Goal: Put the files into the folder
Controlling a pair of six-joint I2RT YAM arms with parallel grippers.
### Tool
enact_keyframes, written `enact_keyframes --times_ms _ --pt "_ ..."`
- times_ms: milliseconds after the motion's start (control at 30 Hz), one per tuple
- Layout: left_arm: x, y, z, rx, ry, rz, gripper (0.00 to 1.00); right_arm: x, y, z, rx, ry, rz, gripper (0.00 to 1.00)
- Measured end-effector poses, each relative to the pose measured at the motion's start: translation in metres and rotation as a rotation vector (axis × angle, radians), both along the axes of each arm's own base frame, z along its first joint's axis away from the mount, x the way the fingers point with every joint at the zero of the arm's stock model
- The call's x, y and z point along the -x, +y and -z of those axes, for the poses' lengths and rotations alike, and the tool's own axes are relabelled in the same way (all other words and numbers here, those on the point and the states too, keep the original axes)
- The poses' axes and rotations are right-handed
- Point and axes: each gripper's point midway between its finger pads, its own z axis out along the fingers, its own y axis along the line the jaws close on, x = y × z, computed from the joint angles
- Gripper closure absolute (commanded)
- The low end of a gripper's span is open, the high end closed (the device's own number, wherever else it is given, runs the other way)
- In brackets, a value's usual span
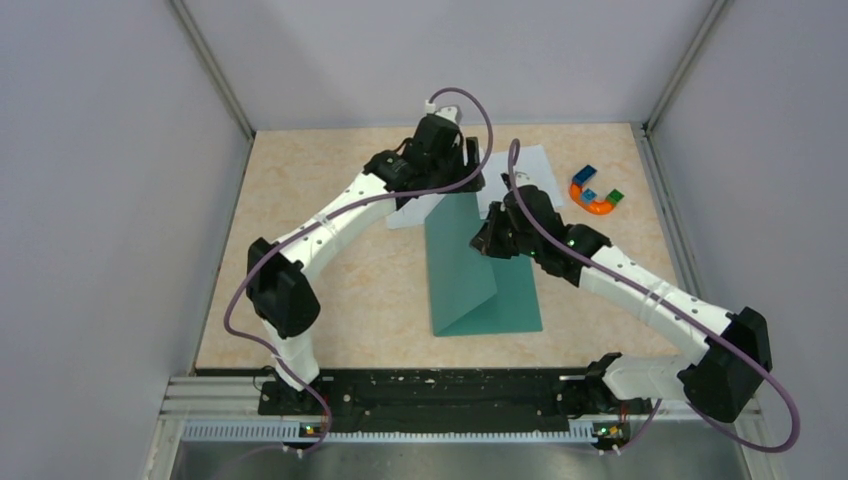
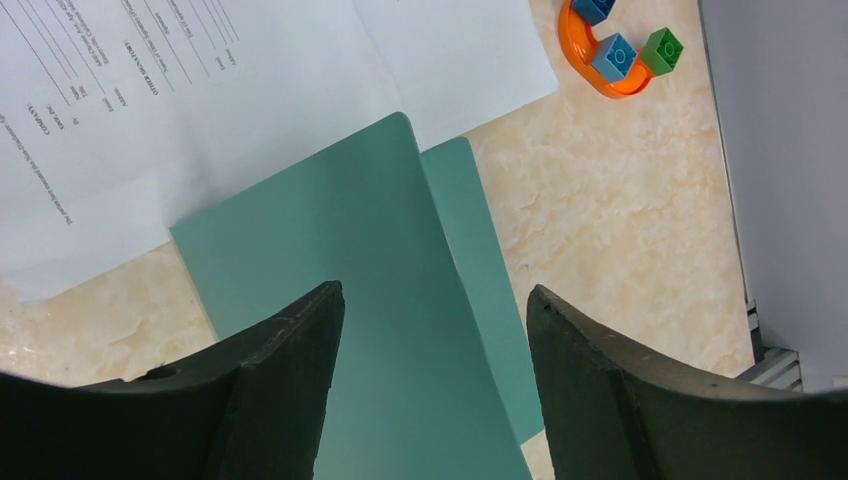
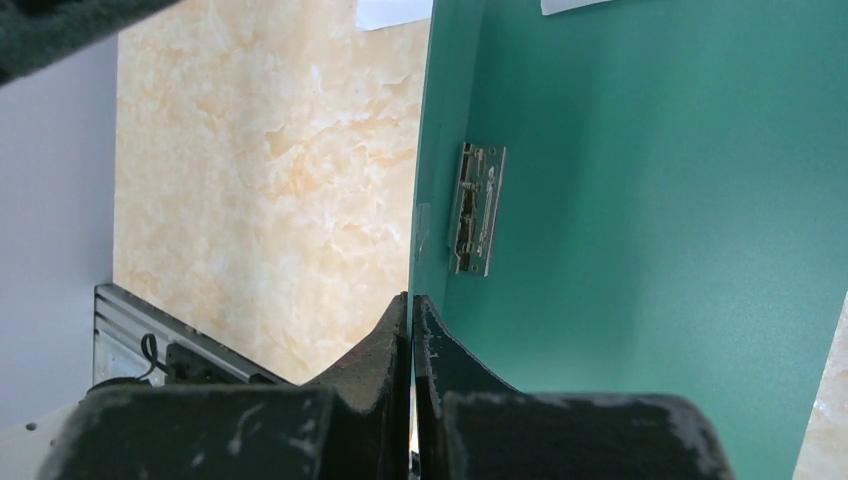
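In the lower centre of the top view the teal folder [image 1: 512, 300] lies on the surface [image 1: 340, 290] with its spine towards the left and its cover [image 1: 455, 255] lifted like a tent flap. The right claw [image 3: 411, 325] is clenched on the free edge of that cover, the thin card pinched between its tips just below the metal clip [image 3: 478, 208]. That grip looks right for the job: it should hold the cover high and steady, without pulling sideways, so the back leaf does not slide and the mouth is wide enough for a sheet to pass under.

Farther up the frame, the left claw [image 2: 435, 295] hangs released above the folder's far end, with nothing between its tips. Beyond it, in the upper left of the left wrist view, lies the printed sheet [image 2: 150, 110], which the far corner of the cover overlaps, and to its right the blank sheet [image 2: 460, 60]. Both are outside the folder.

The likely next move is to close the left claw on the lifted cover. To take a sheet later, the claw would do best to come down on a free edge well clear of the cover, pinch lightly, and drag the paper flat towards the spine, since lifting it would let it sag and catch. The horseshoe toy [image 2: 600, 55] at the upper right is well apart and should be left alone.
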Motion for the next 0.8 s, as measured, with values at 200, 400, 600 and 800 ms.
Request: enact_keyframes --times_ms 200,400,600,800 --pt "0.001 -0.004 0.001 -0.044 -0.029 0.003 0.41 0.001 0.001 -0.001 0.014 -0.006 -0.001 1.0" --pt "0.002 -0.007 0.023 -0.115 -0.012 0.007 0.49 0.002 0.003 -0.003 0.024 -0.014 -0.008 1.0" --pt "0.002 -0.01 0.027 -0.135 -0.014 0.009 0.8 0.002 0.002 -0.002 0.035 -0.015 -0.007 1.0" --pt "0.004 -0.013 0.024 -0.136 -0.024 0.003 1.0 0.003 0.006 -0.004 0.024 -0.016 -0.017 0.67"
